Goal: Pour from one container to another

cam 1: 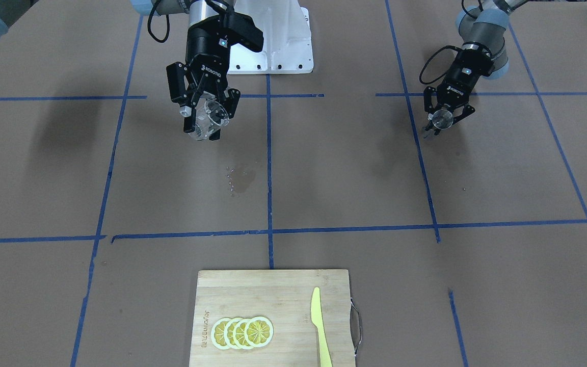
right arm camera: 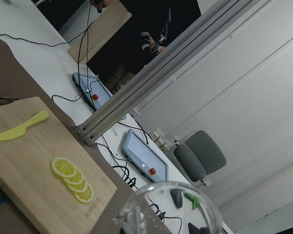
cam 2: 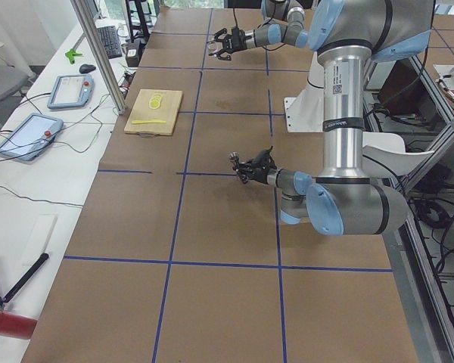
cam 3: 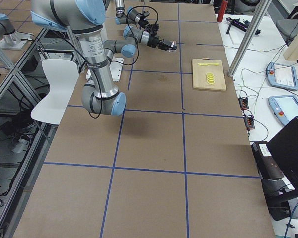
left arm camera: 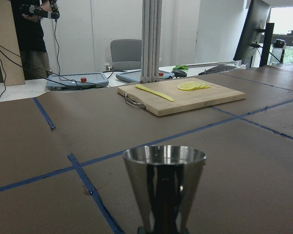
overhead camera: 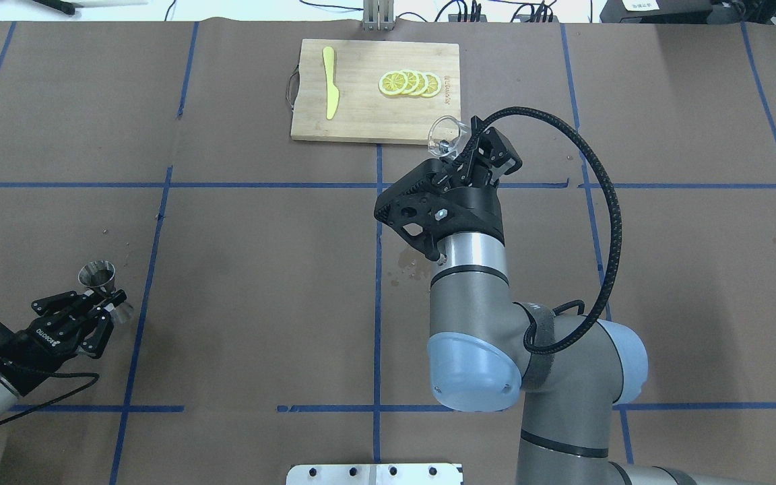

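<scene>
**A:** Where were the containers?

**B:** The right gripper's (cam 1: 206, 120) jaws pinched 1 clear glass (overhead camera: 446, 133), tilted, in the air over the counter's middle. The left gripper's (cam 1: 444, 120) jaws clamped 1 steel jigger (left arm camera: 163, 183), upright, low near the counter's left end.

**A:** How would they handle?

**B:** I judged the glass light, stiff, slick and breakable, best held around its wall. The jigger looked light, rigid and smooth, best held at its narrow waist.

**A:** What else was there?

**B:** 1 cutting board (overhead camera: 361, 116) at the far edge, carrying 4 lemon slices (overhead camera: 409, 83) and 1 yellow knife (overhead camera: 329, 91), plus 1 wet patch (cam 1: 240, 179) mid-counter.
</scene>
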Tool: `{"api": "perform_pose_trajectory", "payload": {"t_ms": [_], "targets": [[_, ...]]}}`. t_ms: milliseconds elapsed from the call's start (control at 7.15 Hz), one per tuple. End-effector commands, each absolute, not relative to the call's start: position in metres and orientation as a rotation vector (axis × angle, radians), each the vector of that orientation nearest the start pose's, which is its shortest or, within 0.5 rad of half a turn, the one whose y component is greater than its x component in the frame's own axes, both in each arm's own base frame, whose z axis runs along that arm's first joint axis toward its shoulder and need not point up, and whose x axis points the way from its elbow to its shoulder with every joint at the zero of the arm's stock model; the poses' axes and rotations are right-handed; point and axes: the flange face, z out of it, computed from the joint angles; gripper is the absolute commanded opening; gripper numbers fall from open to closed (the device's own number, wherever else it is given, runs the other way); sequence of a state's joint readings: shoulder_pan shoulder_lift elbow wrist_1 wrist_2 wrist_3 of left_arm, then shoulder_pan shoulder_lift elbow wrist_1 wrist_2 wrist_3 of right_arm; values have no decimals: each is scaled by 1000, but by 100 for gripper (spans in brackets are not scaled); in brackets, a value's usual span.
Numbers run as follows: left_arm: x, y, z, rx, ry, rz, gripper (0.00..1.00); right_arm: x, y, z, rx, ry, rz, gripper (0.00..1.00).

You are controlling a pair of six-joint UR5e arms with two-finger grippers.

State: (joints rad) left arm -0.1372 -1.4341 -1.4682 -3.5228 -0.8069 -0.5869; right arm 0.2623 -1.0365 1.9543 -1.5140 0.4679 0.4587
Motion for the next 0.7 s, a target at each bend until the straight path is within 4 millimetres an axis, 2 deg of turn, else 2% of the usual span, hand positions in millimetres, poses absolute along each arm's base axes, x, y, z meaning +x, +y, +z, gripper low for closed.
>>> {"api": "perform_pose_trajectory", "payload": {"t_ms": [0, 560], "targets": [[349, -257, 566, 1282, 1072, -65, 0, -472, -357, 160, 1317, -31, -187, 0], [338, -275, 565, 1328, 1017, -140, 0, -472, -357, 160, 1317, -31, -187, 0]]}}
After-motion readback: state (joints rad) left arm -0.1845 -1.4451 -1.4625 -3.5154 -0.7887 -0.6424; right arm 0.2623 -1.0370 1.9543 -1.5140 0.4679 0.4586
